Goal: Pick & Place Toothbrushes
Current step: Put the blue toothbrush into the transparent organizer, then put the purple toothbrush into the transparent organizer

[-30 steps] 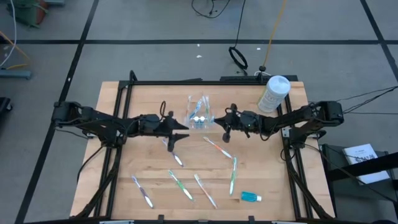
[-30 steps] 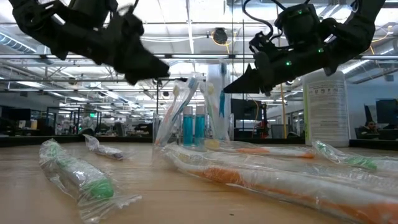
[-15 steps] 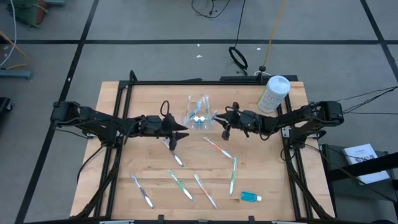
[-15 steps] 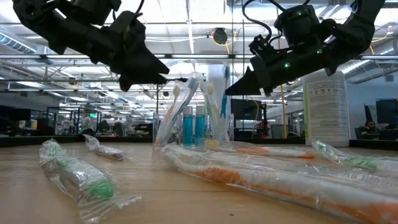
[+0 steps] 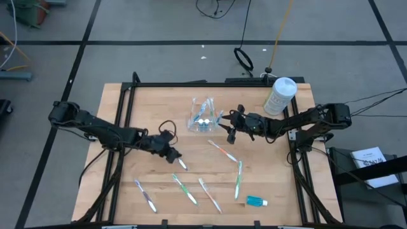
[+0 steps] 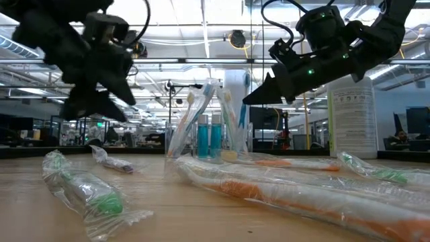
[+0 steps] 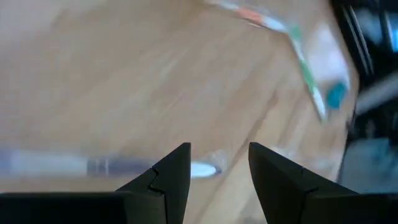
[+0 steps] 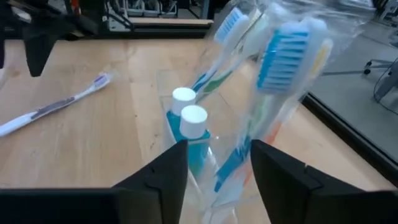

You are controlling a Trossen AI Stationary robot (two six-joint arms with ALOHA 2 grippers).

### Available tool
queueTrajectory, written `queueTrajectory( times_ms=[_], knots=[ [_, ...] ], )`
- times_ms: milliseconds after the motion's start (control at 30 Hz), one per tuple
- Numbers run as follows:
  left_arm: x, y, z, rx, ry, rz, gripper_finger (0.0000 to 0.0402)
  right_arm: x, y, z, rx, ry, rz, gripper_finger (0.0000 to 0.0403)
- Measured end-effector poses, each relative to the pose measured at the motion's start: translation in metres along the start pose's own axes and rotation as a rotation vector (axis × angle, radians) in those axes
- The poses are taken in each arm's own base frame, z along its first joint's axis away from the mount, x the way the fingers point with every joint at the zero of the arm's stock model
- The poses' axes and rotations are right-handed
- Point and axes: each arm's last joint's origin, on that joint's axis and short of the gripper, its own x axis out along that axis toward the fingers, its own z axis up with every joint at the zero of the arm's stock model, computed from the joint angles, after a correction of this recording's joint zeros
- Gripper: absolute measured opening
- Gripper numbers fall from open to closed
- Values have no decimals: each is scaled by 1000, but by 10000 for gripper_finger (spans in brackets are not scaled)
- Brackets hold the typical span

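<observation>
Wrapped toothbrushes lie about the wooden table. A purple-and-white toothbrush point(image 5: 180, 161) lies flat just past my left gripper point(image 5: 173, 152). In the left wrist view the toothbrush point(image 7: 93, 167) has its white end between my open fingers, and the gripper point(image 7: 217, 155) stands above it. In the low view my left gripper point(image 6: 101, 111) hangs clear of the table. My right gripper point(image 5: 229, 124) is open and empty beside a clear container point(image 5: 203, 116). The container point(image 8: 205, 124) holds upright toothbrushes and two blue tubes.
Other toothbrushes lie near the front: a purple one point(image 5: 145, 195), a green one point(image 5: 185, 189), a pale one point(image 5: 210, 194), an orange one point(image 5: 222, 151) and a green one point(image 5: 239, 178). A short blue tube point(image 5: 255, 201) lies at the front right. A white canister point(image 5: 280, 95) stands at the far right.
My left gripper has left the clear container, gone toward the table's near edge and down, and tipped its fingers down over the purple-and-white toothbrush.
</observation>
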Motion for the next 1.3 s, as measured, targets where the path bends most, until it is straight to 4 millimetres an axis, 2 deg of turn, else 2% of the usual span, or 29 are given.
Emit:
queueTrajectory(
  times_ms=[100, 433, 633, 1167, 1300],
  knots=[
    [2, 4, -11, -178, -1, 84, 166, 0, 1, -1, -8, 13, 24, 175],
    [-7, 35, -23, -331, -77, 436, 166, 0, 1, -1, -10, 10, 28, 172],
    [-6, 40, -15, -352, -192, 450, 166, 0, 1, -1, -9, 8, 29, 172],
    [16, 51, -6, -303, -194, 496, 165, 0, 1, -1, -9, 7, 29, 171],
    [16, 52, -2, -255, -198, 497, 150, 0, 1, -1, -9, 7, 29, 171]
  ],
)
